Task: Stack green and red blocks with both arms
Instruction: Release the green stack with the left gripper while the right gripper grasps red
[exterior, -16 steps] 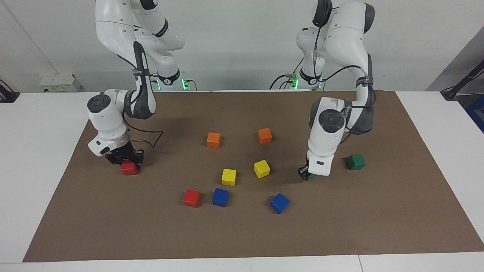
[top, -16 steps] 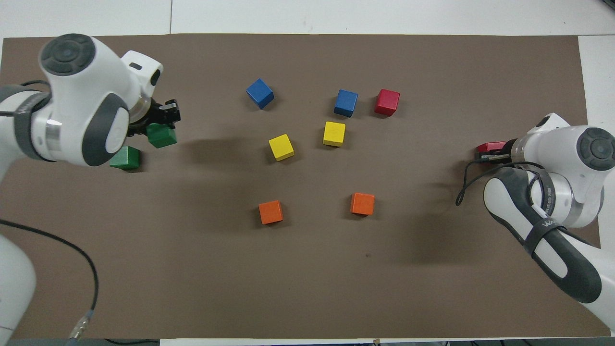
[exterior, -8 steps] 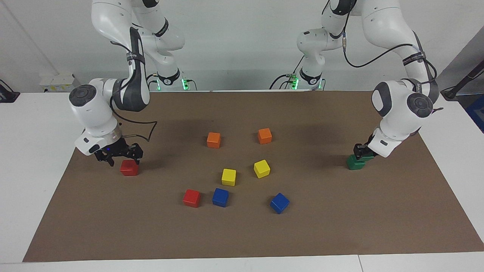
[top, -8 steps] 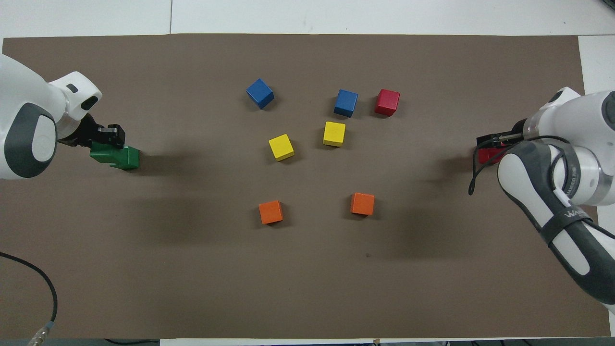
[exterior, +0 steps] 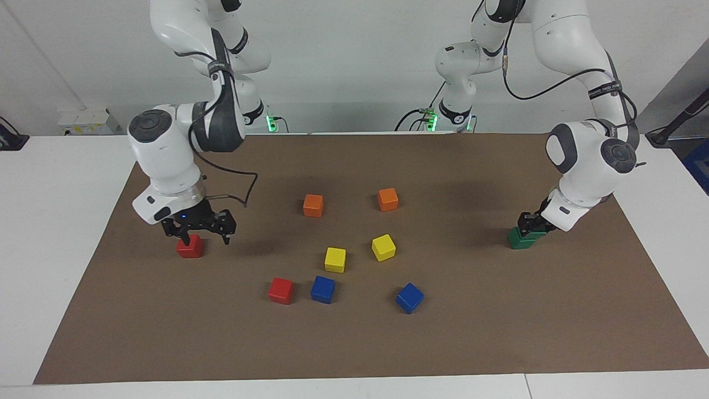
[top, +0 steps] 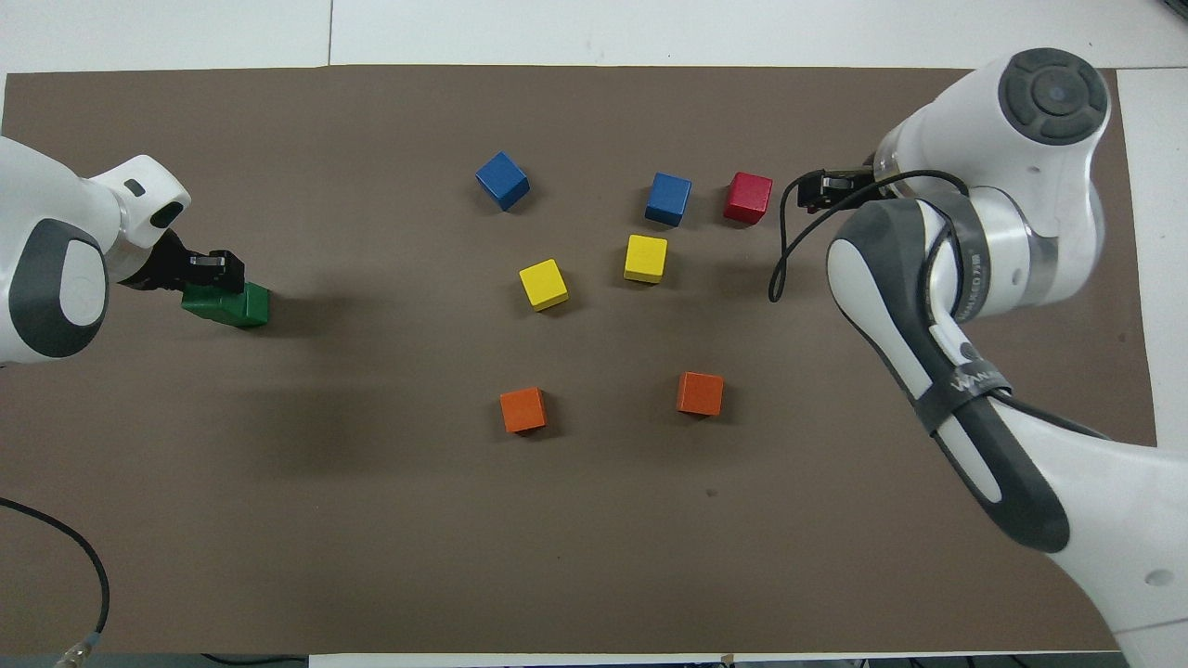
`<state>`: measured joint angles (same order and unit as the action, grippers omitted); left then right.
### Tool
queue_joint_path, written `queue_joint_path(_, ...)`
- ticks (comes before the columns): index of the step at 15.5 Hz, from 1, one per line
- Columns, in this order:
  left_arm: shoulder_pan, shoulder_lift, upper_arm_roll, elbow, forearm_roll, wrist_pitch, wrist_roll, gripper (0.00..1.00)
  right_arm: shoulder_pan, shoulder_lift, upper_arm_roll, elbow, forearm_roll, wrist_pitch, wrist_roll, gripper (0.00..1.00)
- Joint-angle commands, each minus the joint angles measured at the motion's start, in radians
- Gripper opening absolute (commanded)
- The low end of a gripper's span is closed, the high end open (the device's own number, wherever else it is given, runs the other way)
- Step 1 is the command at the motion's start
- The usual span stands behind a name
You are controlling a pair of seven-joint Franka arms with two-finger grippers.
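At the facing view's right, the left gripper (exterior: 530,224) sat clamped on stacked glossy green cubes (exterior: 521,238), while the right gripper (exterior: 200,228) moved spread toward a light, stiff, slippery red cube (exterior: 189,247), best pinched across flat sides.

— What covers the white tabletop (exterior: 44,233)?
— A brown mat (exterior: 498,332). On it lie two red cubes (exterior: 190,247) (exterior: 281,291), a green cube (exterior: 519,239), two blue (exterior: 323,289), two yellow (exterior: 335,259), two orange (exterior: 313,205).
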<state>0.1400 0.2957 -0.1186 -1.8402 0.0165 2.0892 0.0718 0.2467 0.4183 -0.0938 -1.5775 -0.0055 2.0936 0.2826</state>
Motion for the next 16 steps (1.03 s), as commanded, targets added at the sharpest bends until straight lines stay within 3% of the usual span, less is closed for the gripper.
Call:
queue_joint_path(1, 0.009, -0.043, -0.004, -0.073, -0.023, 0.044, 0.020, 0.00, 0.035, 0.173, 0.000, 0.206, -0.002, -0.041, 0.110, 1.00)
queue_joint_path(2, 0.009, -0.047, -0.003, -0.085, -0.023, 0.055, 0.023, 0.33, 0.043, 0.206, 0.000, 0.249, -0.002, -0.061, 0.133, 1.00)
queue_joint_path(3, 0.007, -0.050, -0.003, -0.102, -0.023, 0.072, 0.025, 0.84, 0.057, 0.241, 0.000, 0.305, -0.002, -0.078, 0.159, 1.00)
queue_joint_path(4, 0.003, -0.058, -0.003, -0.119, -0.023, 0.086, 0.029, 1.00, 0.062, 0.278, 0.000, 0.354, -0.002, -0.090, 0.171, 1.00)
queue_joint_path(9, 0.010, -0.081, 0.000, -0.107, -0.023, 0.048, 0.028, 1.00, 0.066, 0.335, 0.000, 0.383, -0.004, -0.063, 0.173, 1.00)
queue_joint_path(16, -0.006, -0.128, -0.010, 0.189, -0.012, -0.375, -0.044, 1.00, 0.074, 0.352, 0.000, 0.357, -0.004, 0.032, 0.174, 1.00)
